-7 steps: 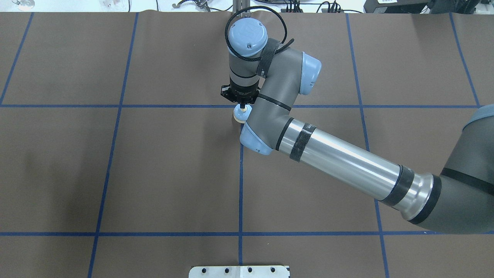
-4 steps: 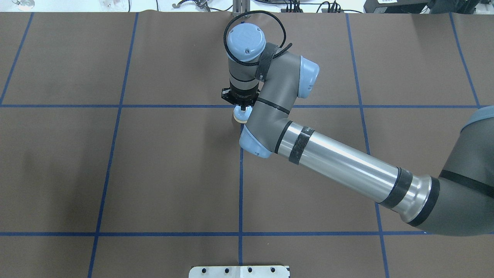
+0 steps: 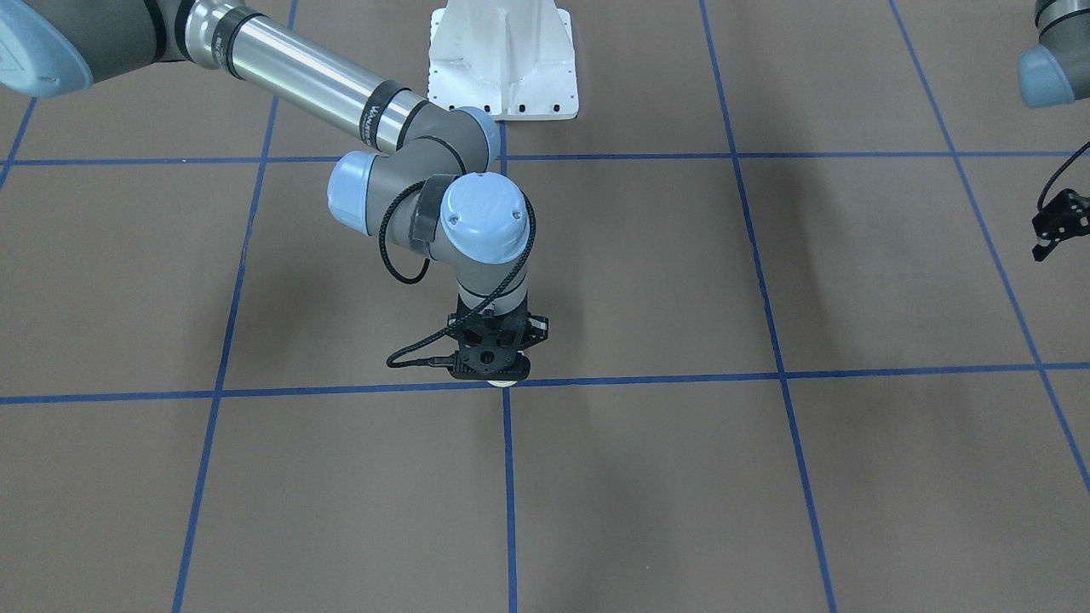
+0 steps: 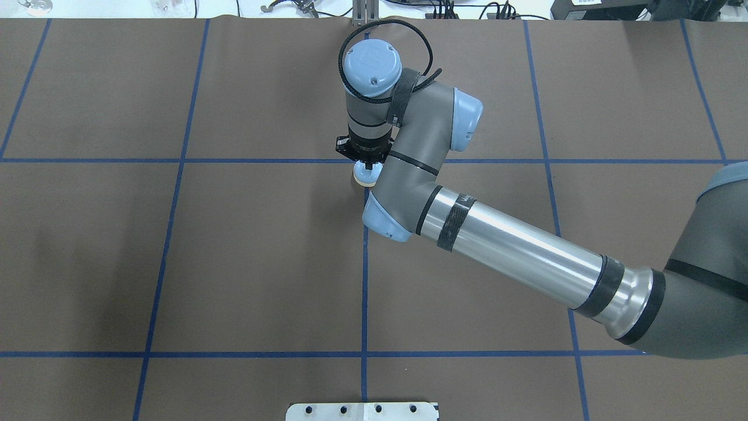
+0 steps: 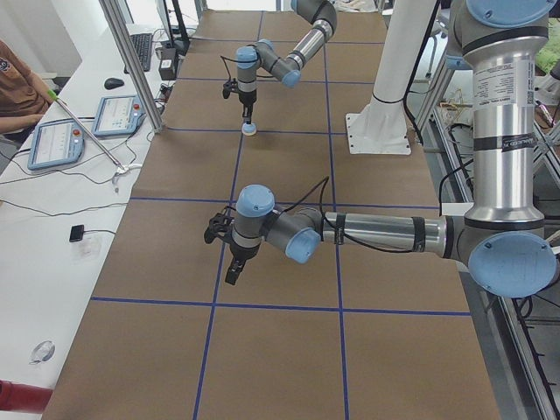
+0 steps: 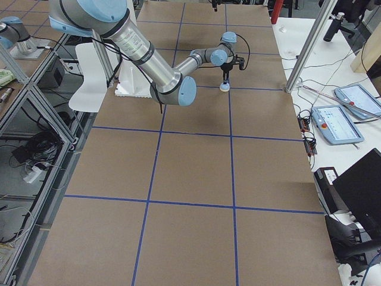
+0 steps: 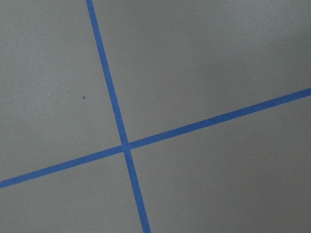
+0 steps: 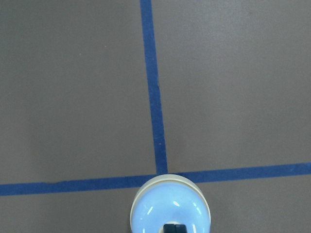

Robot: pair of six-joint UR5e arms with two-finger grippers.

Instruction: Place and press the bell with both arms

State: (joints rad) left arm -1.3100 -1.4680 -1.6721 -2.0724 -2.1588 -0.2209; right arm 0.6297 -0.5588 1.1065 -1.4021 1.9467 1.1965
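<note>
The light-blue bell (image 4: 362, 176) with a cream rim stands on the crossing of two blue tape lines. It also shows in the right wrist view (image 8: 170, 206), and as a cream sliver in the front view (image 3: 504, 384). My right gripper (image 4: 367, 166) points straight down. It is shut, and its fingertips (image 8: 174, 228) touch the top of the bell, hiding the button. My left gripper (image 3: 1042, 249) hangs above bare mat far to the robot's left, away from the bell. It looks open and empty. It is out of the overhead view.
A brown mat (image 4: 263, 263) with a blue tape grid covers the table. The white bolted pedestal (image 3: 502, 64) stands at the robot's side. Tablets (image 5: 57, 140) and cables lie on the white bench along the far edge.
My right arm's wrist and elbow have shifted slightly toward the robot, with the gripper still on the bell's top. The bell has stayed on the tape crossing.
</note>
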